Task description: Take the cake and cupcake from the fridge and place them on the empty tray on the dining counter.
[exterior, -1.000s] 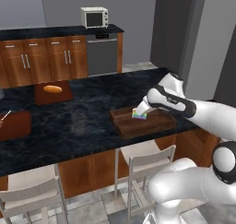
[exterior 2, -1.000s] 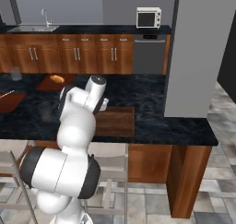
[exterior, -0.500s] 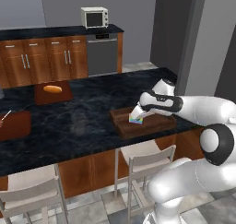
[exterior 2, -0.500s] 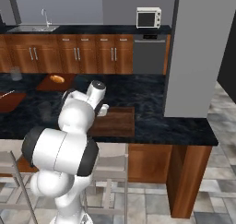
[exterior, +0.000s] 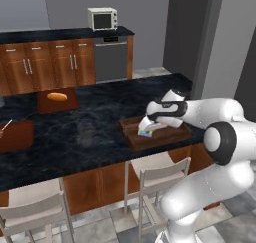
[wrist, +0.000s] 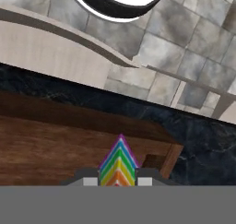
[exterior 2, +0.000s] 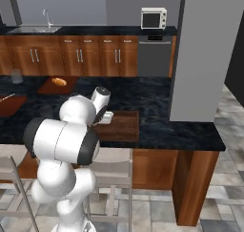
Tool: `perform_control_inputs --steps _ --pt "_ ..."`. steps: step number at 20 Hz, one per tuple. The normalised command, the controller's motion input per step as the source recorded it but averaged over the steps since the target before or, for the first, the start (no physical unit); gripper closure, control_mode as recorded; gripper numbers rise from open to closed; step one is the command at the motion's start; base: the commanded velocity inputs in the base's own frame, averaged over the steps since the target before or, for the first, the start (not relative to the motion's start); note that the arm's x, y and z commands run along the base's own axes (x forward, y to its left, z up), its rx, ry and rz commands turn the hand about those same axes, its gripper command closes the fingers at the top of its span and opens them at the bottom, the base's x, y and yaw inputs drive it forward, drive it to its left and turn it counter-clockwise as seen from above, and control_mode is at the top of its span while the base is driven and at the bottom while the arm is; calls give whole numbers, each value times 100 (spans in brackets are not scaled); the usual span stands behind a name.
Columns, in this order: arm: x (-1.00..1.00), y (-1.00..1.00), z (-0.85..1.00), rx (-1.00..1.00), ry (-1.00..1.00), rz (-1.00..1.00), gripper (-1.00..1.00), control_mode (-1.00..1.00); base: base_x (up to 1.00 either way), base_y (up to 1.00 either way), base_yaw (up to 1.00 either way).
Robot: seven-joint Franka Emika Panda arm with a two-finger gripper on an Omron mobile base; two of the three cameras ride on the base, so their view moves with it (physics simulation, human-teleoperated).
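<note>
My gripper (exterior: 146, 124) is shut on the cake (exterior: 145, 128), a white-frosted wedge with rainbow layers. It hangs low over the left part of the brown wooden tray (exterior: 165, 135) on the dining counter (exterior: 90, 132). In the hand view the cake's rainbow tip (wrist: 118, 165) stands between my two fingertips, just above the tray's wooden floor (wrist: 46, 149) and close to its raised side. From the right base my arm covers most of the hand at the tray (exterior 2: 121, 128). The cupcake is out of view.
A flat board with a bread loaf (exterior: 57, 98) lies at the counter's far left, another brown board (exterior: 15, 135) nearer. Two chairs (exterior: 157, 169) stand under the counter's front edge. A tall grey block (exterior 2: 200, 54) rises at the counter's right end.
My arm has come down and a little left with the cake, from above the tray to just over its floor. The grip has stayed the same.
</note>
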Motion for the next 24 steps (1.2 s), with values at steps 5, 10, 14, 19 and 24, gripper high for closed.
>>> perform_control_inputs --steps 5,10,14,19,24 --pt "27 -11 -28 0 0 11 100 -100 0 0 0" --pt "23 -11 -25 0 0 11 100 -100 0 0 0" --pt "23 -12 -23 0 -1 11 100 -100 0 0 0" --pt "19 -7 -24 0 -1 11 100 -100 0 0 0" --pt "6 -12 -24 0 -2 11 -100 -100 0 0 0"
